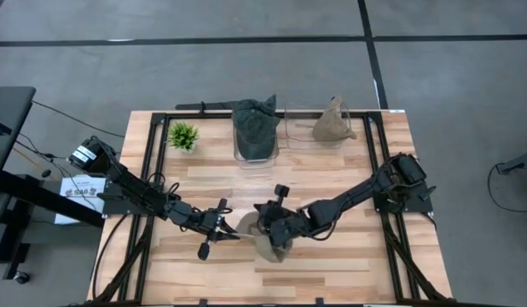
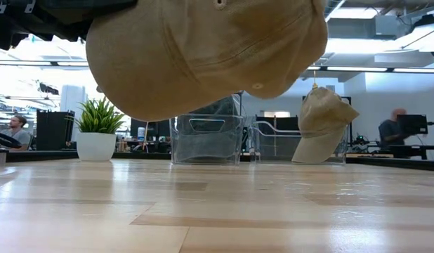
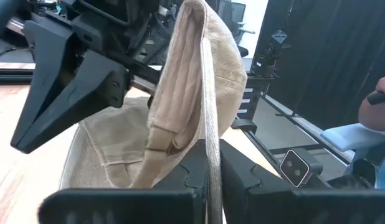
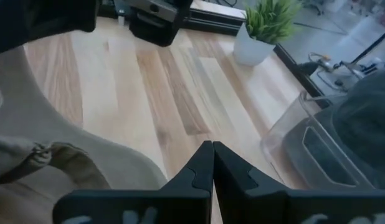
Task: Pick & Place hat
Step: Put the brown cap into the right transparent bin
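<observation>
— When both arms met over the front middle of the light wooden slatted counter [image 1: 332, 264], where was the tan cotton baseball cap [image 1: 262, 237]?

— It hung between them, clear of the boards; from the table-level camera it filled the upper part of the view with a gap of air under it. The left gripper [image 3: 212, 180] had its jaws pressed together on the cap's edge, the fabric standing up between the dark fingers.

— And the right gripper [image 4: 211, 163]?

— Its jaws were pressed together too, with the cap's tan cloth lying just beside them, but I could not tell whether any fabric was pinched there.

— What stood at the back of the counter?

— Two clear plastic bins side by side. The left bin [image 1: 243, 153] held a dark green cap [image 1: 255, 128]; the right bin [image 1: 299, 135] carried a second tan cap [image 1: 332, 124] draped at its side. A small green potted plant in a white pot [image 1: 183, 136] stood near the left bin, well apart from the grippers.
</observation>
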